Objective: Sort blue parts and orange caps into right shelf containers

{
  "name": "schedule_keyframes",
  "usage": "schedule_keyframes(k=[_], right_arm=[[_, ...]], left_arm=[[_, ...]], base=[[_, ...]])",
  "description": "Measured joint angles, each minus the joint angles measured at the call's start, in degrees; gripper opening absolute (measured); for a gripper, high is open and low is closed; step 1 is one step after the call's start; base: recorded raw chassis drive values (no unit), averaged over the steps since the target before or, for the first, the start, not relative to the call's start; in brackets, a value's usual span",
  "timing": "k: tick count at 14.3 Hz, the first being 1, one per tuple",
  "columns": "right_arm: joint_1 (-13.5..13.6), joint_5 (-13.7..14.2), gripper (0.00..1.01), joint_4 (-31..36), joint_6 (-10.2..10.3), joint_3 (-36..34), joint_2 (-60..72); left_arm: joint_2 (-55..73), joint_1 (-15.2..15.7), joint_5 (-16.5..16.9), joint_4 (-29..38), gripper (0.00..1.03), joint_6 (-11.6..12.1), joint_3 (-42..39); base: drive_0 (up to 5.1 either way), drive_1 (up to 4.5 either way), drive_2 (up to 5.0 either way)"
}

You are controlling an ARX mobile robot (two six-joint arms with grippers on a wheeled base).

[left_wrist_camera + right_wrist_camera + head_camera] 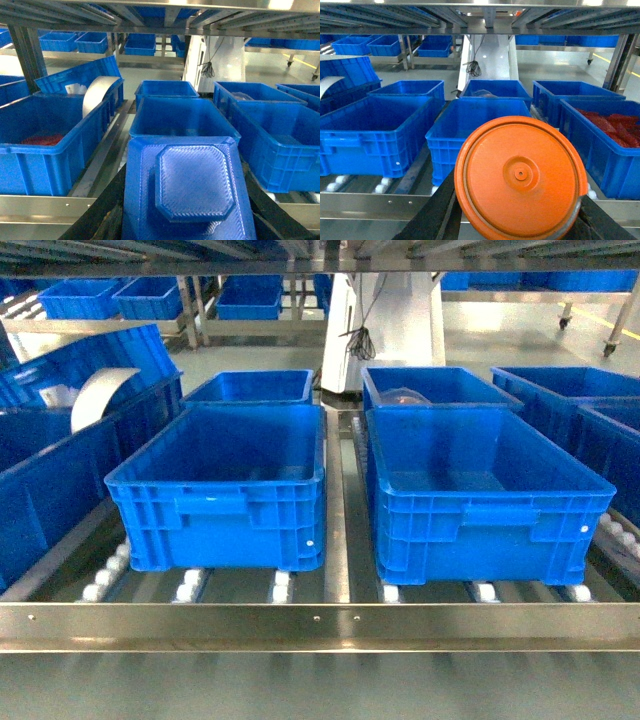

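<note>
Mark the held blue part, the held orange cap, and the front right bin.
blue part [192,182], left wrist view, raised octagonal face.
orange cap [520,175], right wrist view, centre of round face.
front right bin [480,530], head view, front wall.

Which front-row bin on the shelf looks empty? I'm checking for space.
The front left bin: its visible floor looks bare. The front right bin does too, so both seem empty.

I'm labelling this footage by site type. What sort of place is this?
Probably a factory or warehouse parts area: blue bins stand on a metal roller rack, with more bins behind and a concrete floor.
</note>
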Motion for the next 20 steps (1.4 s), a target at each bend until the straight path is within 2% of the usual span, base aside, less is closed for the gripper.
schedule_keyframes(k=[20], right_arm=[[0.0,-0.02,0.42,-0.02,-0.2,0.0,0.0]], left_arm=[[0.0,0.0,0.0,0.0,0.44,0.02,0.0]], base=[[0.0,0.0,0.0]])
